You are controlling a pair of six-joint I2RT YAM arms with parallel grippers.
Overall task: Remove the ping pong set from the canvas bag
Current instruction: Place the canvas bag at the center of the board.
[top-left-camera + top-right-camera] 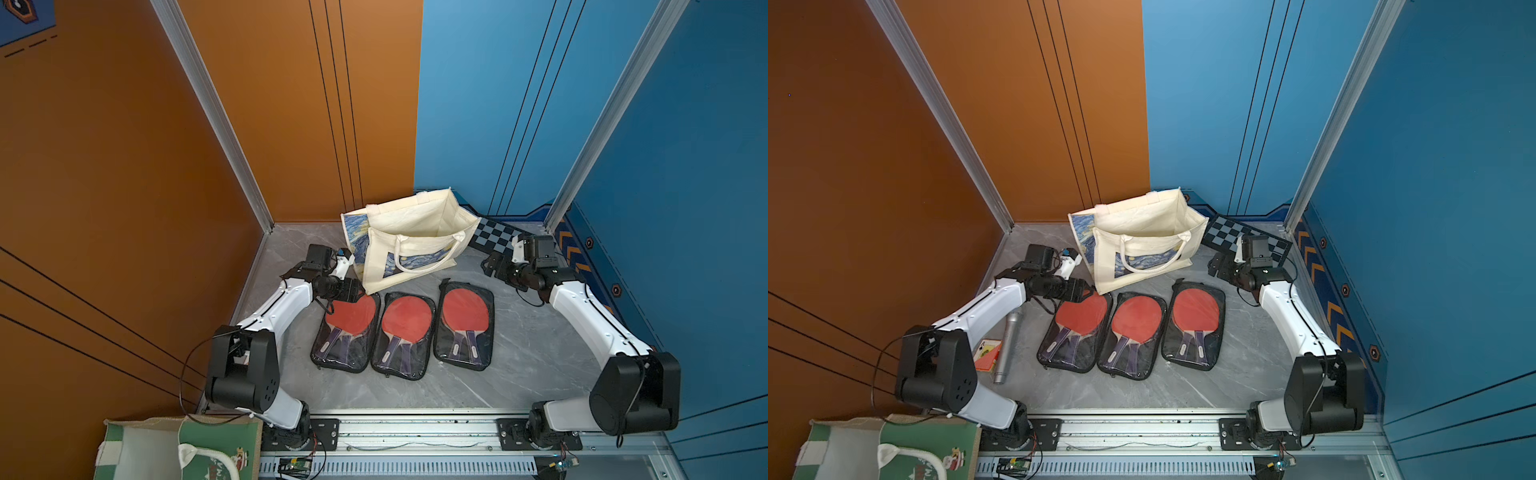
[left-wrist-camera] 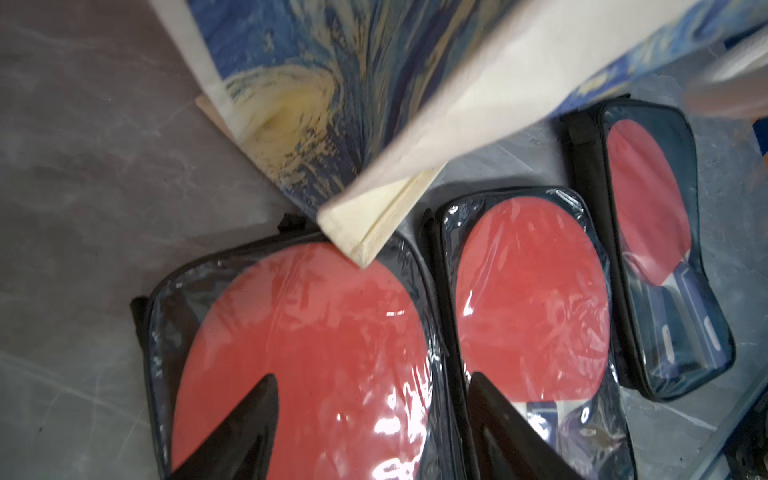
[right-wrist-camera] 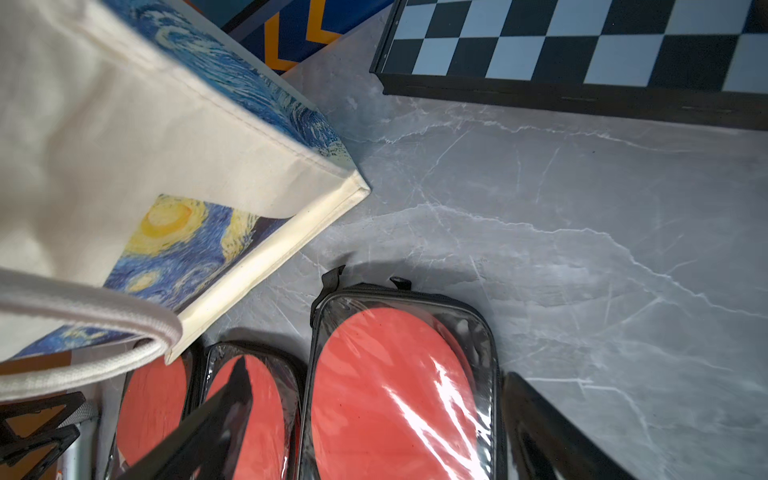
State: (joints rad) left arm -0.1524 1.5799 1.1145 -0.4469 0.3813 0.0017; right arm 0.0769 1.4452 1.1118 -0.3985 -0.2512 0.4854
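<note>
Three ping pong sets, red paddles in clear black-edged cases, lie side by side on the grey table: left (image 1: 347,332), middle (image 1: 405,332), right (image 1: 464,324). Just behind them the cream canvas bag (image 1: 415,249) with its blue-and-yellow print stands upright, its mouth open, and no set shows inside it. My left gripper (image 1: 360,293) hovers open over the top of the left set (image 2: 299,332), beside the bag's corner (image 2: 361,224). My right gripper (image 1: 492,264) is open to the right of the bag, above the head of the right set (image 3: 395,395).
A folded chessboard (image 1: 1229,237) lies at the back right behind the right gripper. A silver microphone (image 1: 1009,345) and a card pack (image 1: 988,353) lie by the left arm. A green-and-white tote (image 1: 166,449) sits off the table's front left. Walls close in on both sides.
</note>
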